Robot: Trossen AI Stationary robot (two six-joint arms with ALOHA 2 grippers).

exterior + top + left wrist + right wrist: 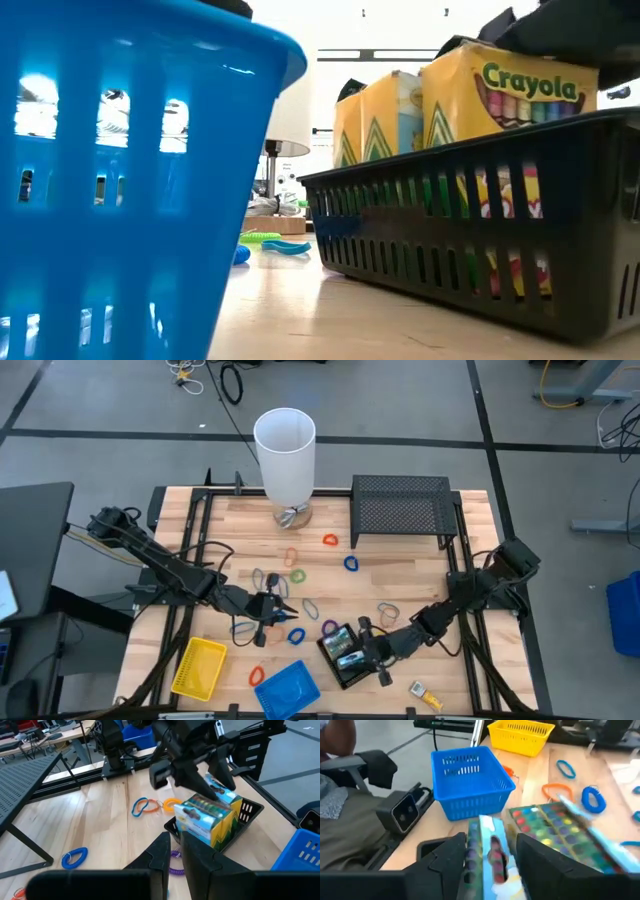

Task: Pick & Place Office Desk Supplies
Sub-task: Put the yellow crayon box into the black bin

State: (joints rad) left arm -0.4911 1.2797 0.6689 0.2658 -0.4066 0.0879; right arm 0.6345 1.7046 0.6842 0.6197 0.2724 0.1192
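A black tray (333,663) near the table's front edge holds upright green-yellow crayon boxes (510,100). My right gripper (487,840) hangs over that tray, part open around one box (487,857); a second box (555,827) stands right beside it. Another small box (427,695) lies on the table to the tray's right. My left gripper (180,847) is part open and hovers high over the wood left of the tray, among loose rubber-band loops (300,574). The yellow tray (199,666) and blue tray (287,688) sit at the front left. My right gripper has the crayon box's upper end (226,796) between its two part-open fingers (214,786), which slant down from above and from the table's right. The box stands upright with its lower part inside the black tray (248,811), next to the other boxes.
A tall white cylinder (285,455) stands at the far middle and a black mesh rack (400,505) at the far right. Loops lie scattered across the middle of the table, including a purple one (175,865) beside the black tray. A person's sleeve (340,815) shows beyond the front edge.
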